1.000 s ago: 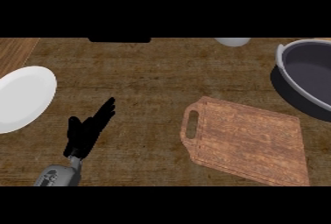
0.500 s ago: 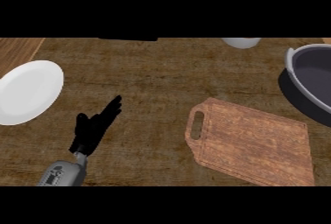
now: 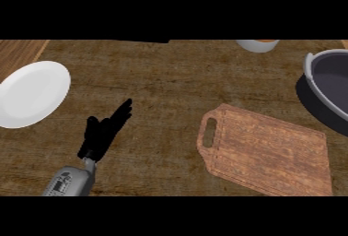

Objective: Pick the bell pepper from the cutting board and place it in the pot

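Desk (image 3: 170,83) of dark brown wood grain, seen from steeply above. A paler strip of wood shows at the upper left corner.

Left hand (image 3: 102,133): black, on a grey forearm (image 3: 70,182) that enters from the lower edge at the left. Fingers straight and released, pointing up and to the right; they hold nothing. The hand sits over bare desk, below and to the right of the plate, well apart from the cutting board.

Right hand: none in this view.

Cutting board (image 3: 268,152): reddish-brown wood, rectangular with rounded corners, lying flat at lower right and turned slightly so its long edges slope down toward the right. A slot handle is cut near its left end. A groove runs just inside the rim. Its top surface is bare.

Bell pepper: not to be found anywhere in the view, neither on the board nor elsewhere on the desk. Cannot tell where it is.

Pot (image 3: 325,92): dark grey, with a lighter rim, at the right edge and partly cut off by it. It stands just above the board's far right corner. What shows of its inside is dark and bare.

Plate (image 3: 31,94): white, round, at the left edge, upper left of the hand.

Small cup (image 3: 258,44): pale, with an orange inside, cut off at the top edge, left of the pot.
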Action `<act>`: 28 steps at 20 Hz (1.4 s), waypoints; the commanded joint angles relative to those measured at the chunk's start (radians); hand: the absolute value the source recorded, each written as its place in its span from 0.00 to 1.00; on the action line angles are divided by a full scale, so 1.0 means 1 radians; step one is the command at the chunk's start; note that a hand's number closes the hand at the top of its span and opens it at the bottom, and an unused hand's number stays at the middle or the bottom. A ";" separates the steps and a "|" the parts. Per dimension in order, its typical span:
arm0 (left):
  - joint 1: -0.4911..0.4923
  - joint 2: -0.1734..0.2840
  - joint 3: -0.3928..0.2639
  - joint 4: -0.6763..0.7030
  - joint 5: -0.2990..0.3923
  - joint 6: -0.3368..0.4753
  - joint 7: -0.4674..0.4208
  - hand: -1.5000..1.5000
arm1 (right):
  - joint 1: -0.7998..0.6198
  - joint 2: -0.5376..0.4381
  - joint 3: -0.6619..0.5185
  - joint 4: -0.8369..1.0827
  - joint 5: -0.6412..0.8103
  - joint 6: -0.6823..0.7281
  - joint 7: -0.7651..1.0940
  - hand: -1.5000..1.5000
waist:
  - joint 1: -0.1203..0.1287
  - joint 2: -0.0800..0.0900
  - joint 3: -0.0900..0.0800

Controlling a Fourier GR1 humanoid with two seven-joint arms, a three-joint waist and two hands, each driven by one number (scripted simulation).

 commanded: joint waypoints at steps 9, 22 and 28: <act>-0.016 0.010 0.027 -0.002 0.020 -0.031 0.009 0.50 | -0.263 0.139 0.218 0.104 0.392 -0.320 0.041 1.00 | -0.008 0.000 -0.003; 0.005 -0.013 0.028 0.023 -0.022 0.007 -0.013 0.50 | -0.456 0.377 0.436 0.375 0.683 -0.163 0.331 0.00 | -0.021 0.000 -0.003; 0.022 0.000 0.038 -0.013 -0.007 -0.004 0.006 0.50 | -0.465 0.459 0.181 0.386 0.413 -0.110 0.157 0.00 | -0.041 -0.009 0.000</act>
